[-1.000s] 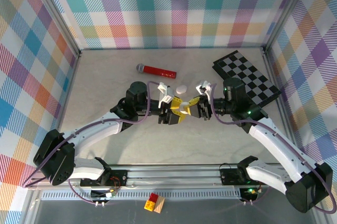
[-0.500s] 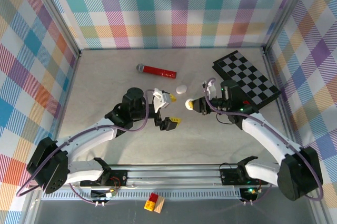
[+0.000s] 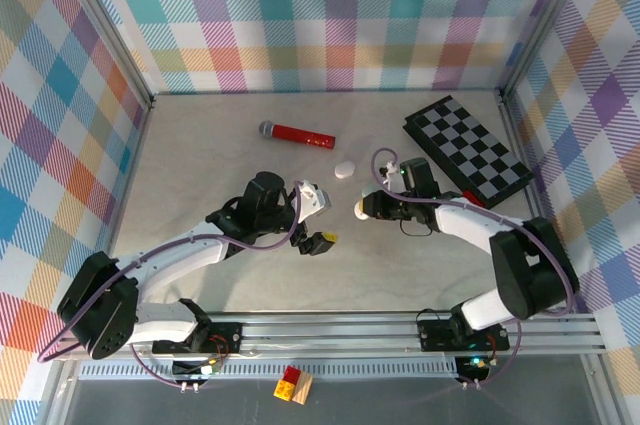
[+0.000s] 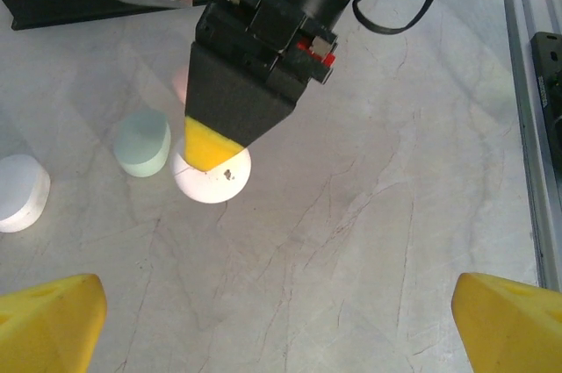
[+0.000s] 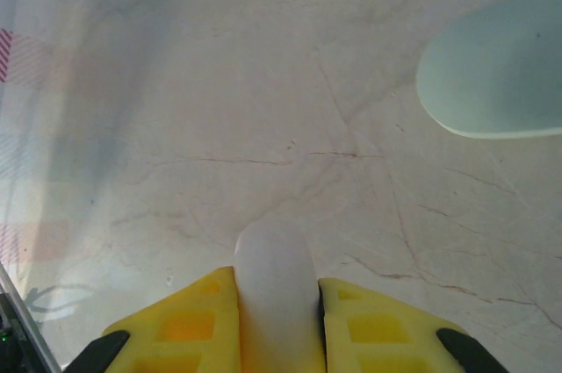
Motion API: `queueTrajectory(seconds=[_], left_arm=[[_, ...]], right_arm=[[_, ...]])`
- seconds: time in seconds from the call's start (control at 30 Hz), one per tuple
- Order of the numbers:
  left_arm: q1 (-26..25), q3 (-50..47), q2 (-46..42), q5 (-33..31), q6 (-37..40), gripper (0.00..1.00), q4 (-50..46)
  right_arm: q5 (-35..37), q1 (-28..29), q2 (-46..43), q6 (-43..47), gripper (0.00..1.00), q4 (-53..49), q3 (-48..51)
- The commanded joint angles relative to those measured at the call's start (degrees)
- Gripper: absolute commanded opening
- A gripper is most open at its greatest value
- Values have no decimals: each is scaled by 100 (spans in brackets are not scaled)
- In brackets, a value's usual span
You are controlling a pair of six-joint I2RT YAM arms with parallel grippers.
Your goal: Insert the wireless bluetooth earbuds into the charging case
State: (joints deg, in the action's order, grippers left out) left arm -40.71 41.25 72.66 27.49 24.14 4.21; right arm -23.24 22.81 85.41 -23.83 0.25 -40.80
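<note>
The left gripper [image 3: 325, 215] hovers over the bench [image 4: 395, 215] with its yellow fingers spread wide and nothing between them. It faces the right arm.

Further right, a white round piece [image 3: 344, 170] lies flat on the bench, apart from both arms. Next comes the task's thing in hand, a white earbud [image 4: 211, 173], low over the bench or on it; which, I cannot tell. A pale green earbud [image 4: 142, 143] stands on the bench just beside it.

The right gripper [image 3: 365, 207] has its fingers clamped on the white earbud, whose rounded end pokes out past the tips in the right wrist view.

The earbud looks like a smooth, hard plastic shell, so it is probably very light and stiff. Its rounded, glossy sides will likely be slippery and could squirt out under a hard squeeze. The best hold is probably a gentle pinch across the widest part, with the end that seats left free. None of the views shows an open charging case.
</note>
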Motion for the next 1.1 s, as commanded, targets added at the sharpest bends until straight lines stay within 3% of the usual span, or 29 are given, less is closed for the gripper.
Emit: queueTrajectory(seconds=[0.0,0.2,0.43,0.63,0.77,0.9,0.97,1.07], left_arm=[[-66,-39,54,16,117,100,21],[-65,-54,46,-49,59,100,8],[328,-482,80,-351,-705,100,923],[923,-1071,-513,-1921,-1157,100,1426],[1406,-1504,-1092,-3341,-1232,100,1557],[2117,-2149,-1345,-4096,-1429,100,2328],[2480,-2425,-1186,-4099,-1528,100,2873],[2885,-2576,-652,-3866,-1611,100,3498]], right_arm=[[4,-31,358,-194,18,303,108],[47,-40,725,-322,21,458,124],[509,-66,418,-226,52,150,84],[1521,-92,-620,408,75,-641,-148],[2639,-199,-1558,1097,90,-741,-160],[3718,-584,-2249,1850,99,139,364],[4187,-845,-2288,2156,100,957,835],[4163,-1468,-1976,2090,99,1893,1345]])
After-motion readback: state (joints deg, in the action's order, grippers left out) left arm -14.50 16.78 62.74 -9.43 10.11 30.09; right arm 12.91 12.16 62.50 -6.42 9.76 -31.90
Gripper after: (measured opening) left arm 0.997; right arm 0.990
